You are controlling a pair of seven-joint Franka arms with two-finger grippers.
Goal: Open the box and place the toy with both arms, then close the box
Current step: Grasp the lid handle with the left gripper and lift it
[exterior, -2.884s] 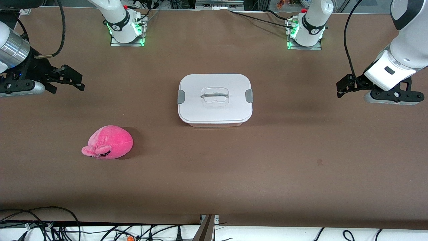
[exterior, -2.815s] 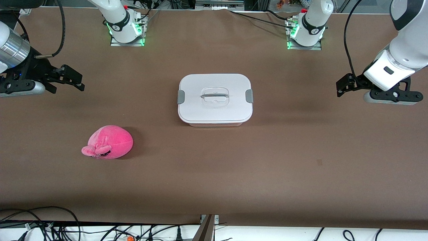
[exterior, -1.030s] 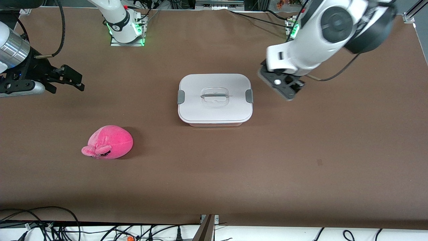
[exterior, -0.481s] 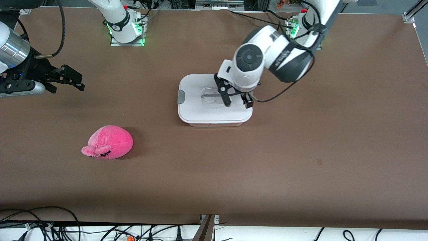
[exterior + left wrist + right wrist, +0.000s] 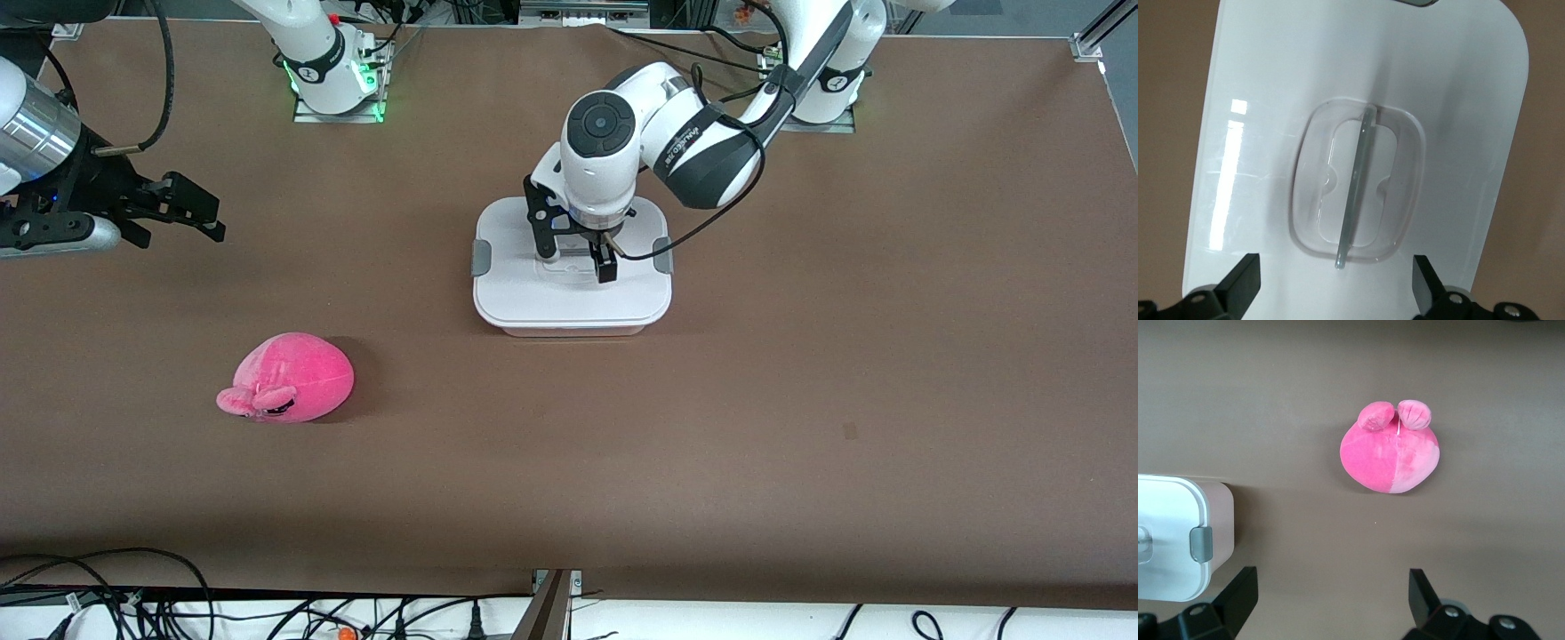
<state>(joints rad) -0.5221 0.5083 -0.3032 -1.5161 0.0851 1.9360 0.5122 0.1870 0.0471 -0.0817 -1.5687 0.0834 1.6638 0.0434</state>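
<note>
Left wrist view puts my left gripper (image 5: 1335, 293), open and empty, astride the handle (image 5: 1355, 193) of the box (image 5: 572, 302), so I'd drop straight, then pinch its bar squarely; right gripper (image 5: 182, 213) waits open.

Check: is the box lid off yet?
No. The white lid sits flat on the box with both grey clips in place, and the left gripper hangs open over the handle.
</note>
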